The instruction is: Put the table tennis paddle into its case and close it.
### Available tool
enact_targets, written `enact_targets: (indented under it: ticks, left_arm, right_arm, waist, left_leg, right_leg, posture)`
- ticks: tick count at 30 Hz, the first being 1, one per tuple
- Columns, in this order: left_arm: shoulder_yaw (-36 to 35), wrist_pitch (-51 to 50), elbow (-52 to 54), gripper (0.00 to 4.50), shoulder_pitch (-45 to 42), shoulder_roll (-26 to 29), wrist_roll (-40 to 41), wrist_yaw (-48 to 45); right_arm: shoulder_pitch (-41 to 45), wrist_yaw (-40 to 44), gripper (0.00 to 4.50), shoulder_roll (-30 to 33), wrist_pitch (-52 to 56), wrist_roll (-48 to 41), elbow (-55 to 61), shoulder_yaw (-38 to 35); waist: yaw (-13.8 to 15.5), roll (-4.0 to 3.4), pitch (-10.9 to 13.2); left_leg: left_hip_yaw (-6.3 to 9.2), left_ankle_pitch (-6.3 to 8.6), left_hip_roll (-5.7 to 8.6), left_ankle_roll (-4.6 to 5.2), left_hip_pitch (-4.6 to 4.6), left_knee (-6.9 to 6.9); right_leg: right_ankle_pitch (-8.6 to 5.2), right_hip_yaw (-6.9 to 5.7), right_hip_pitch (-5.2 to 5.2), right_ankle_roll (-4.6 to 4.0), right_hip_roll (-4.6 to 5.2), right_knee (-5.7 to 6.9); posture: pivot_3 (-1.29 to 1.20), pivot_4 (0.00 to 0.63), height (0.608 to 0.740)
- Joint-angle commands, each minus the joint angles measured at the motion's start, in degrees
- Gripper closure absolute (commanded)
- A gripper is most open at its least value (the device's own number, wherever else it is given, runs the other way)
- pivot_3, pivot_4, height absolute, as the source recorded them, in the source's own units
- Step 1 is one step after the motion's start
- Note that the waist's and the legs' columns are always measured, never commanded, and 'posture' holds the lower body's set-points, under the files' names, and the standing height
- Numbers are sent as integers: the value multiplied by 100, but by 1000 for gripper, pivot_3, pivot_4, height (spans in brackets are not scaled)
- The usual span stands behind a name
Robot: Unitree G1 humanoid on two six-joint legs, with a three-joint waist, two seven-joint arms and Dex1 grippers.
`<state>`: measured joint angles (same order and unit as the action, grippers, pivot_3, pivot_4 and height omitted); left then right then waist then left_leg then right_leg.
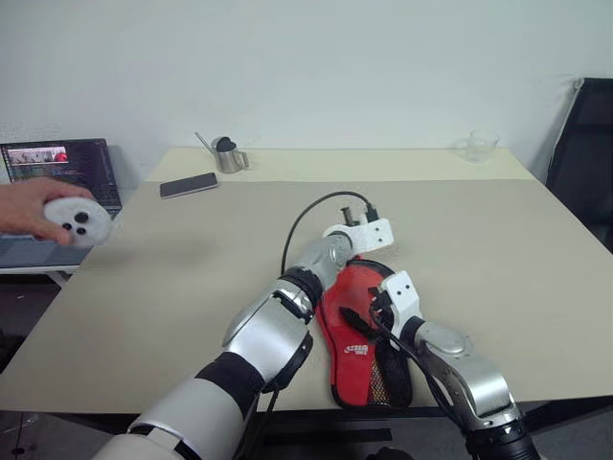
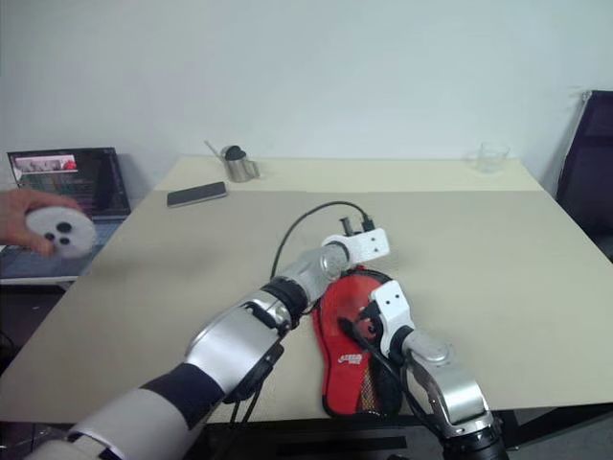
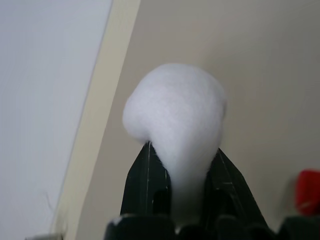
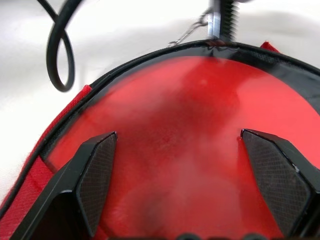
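In the head views, the case (image 1: 356, 335) is seen lying at the near edge of the table (image 1: 498, 278), its red panel up, with wide bare tabletop left beyond it. The right gripper (image 1: 378, 309) is held over it, presumably to steady it. In the left wrist view, the left gripper (image 3: 182, 165) is closed on something pale and blurred that cannot be identified. In the right wrist view, the right fingers (image 4: 97, 175) stand wide apart over the red face of the table tennis paddle (image 4: 200, 150) inside the case's black edging, and a zip pull (image 4: 217, 22) is seen at the rim, likely awaiting closure.
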<state>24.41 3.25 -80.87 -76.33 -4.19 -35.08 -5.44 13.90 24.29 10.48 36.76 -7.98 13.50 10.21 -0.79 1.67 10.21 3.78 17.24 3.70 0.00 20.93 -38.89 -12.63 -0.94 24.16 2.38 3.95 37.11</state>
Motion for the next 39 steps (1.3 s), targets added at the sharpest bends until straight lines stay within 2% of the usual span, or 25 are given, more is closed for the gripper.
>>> enact_targets:
  ticks: [1,21,39]
  left_arm:
    - [154,186,115,4211,-129,-300,-158,14]
    - [542,633,125,4211,-91,-1071,-429,97]
    - [1262,1289,151,4211,270,-1709,-725,-48]
  right_arm:
    - [-152,-102,115,-114,250,-125,75,32]
    - [-414,-473,115,-457,464,-130,381,120]
    - [-443,-631,115,-637,440,-130,374,122]
  waist:
    - [27,0,0]
    - [81,0,0]
    - [113,-1,0]
  left_leg:
    - [0,4,0,7,0,0]
    - [1,5,-1,10,0,0]
    - [1,9,-1,17,0,0]
  right_leg:
    - [0,-1,0,0,-2,0]
    - [-1,-1,-1,2,-19,-2]
    - [-2,-2,-3,3,-19,-3]
  posture:
    - [0,150,740]
    - [0,150,740]
    - [0,150,740]
